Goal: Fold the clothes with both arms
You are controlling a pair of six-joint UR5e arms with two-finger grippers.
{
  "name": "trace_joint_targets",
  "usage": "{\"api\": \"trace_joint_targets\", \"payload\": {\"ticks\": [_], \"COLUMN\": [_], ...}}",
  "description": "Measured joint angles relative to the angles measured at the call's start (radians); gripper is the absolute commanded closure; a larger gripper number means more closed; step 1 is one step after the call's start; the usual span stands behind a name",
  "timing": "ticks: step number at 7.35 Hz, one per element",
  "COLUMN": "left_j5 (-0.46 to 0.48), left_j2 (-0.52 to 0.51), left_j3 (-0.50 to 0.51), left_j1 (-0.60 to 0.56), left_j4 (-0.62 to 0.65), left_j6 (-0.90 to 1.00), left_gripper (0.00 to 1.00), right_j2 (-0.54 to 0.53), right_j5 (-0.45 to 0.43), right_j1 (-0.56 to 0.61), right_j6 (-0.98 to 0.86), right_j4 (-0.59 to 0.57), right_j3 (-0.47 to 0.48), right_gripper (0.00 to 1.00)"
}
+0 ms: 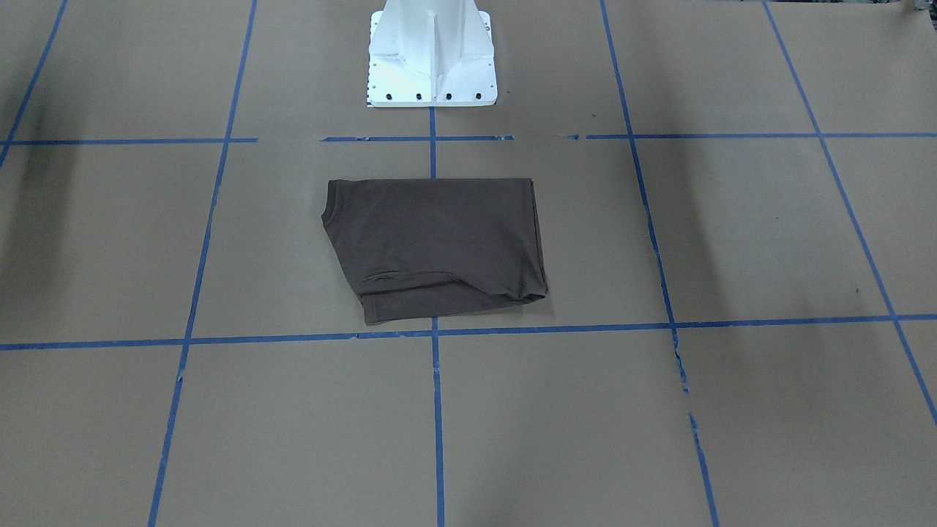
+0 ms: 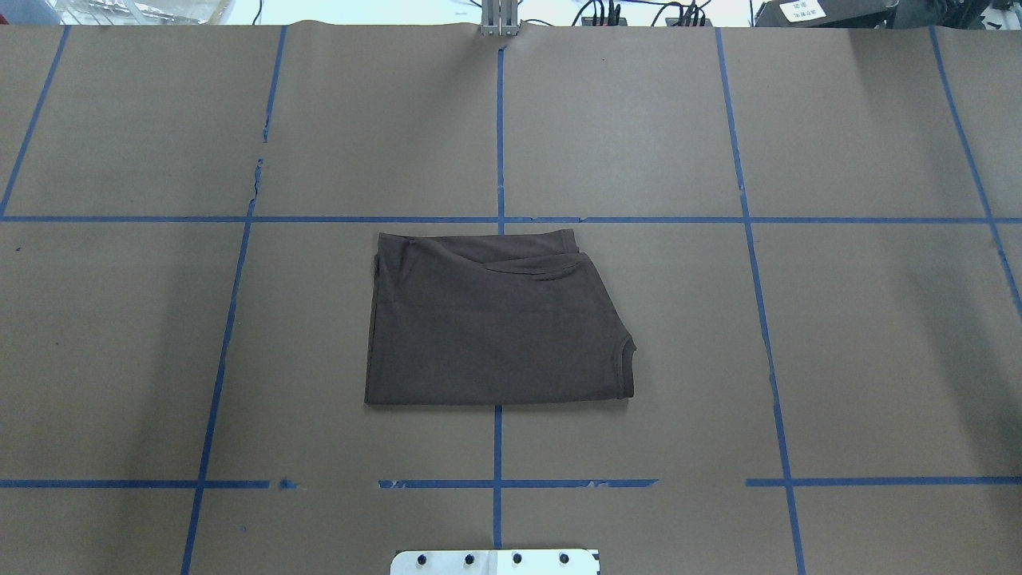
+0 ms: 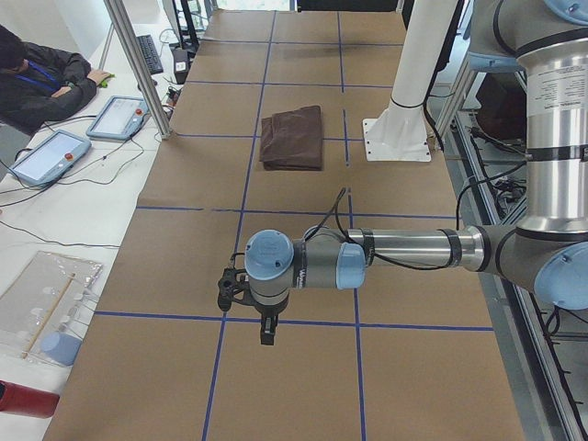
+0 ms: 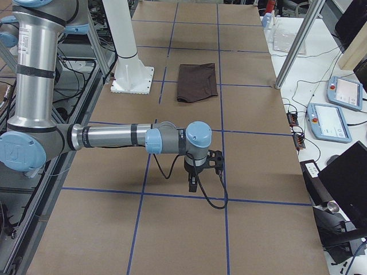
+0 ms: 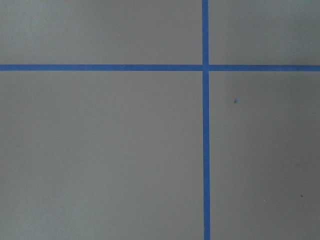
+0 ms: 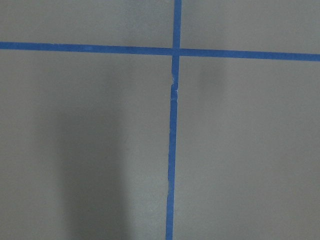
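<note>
Lying folded, T-shirt [image 2: 495,319] is far from left tool [image 3: 266,333], right tool [image 4: 193,184]; cannot tell width.

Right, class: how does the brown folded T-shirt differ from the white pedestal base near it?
Colour: the T-shirt is dark brown, the pedestal base white. Pose: the T-shirt lies folded flat, while the pedestal base stands upright. Material: the T-shirt looks like soft cloth, the pedestal base rigid, with bolts along its edge. Both lie along the central blue tape line.
</note>
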Motion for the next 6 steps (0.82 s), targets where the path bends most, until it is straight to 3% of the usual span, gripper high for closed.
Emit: {"api": "trace_joint_targets", "payload": {"ticks": [6], "left_j5": [0.001], "left_j2": [0.009], "left_j3": [-0.002], "left_j1": [0.000], "left_j4": [-0.001], "left_j6": [0.002], "left_gripper": [0.00], "right_j2": [0.000], "right_j5": [0.000], "right_j1": [0.000], "right_j6": [0.000], "right_j4": [0.000], "right_j3": [-0.001], "right_gripper": [0.00]}}
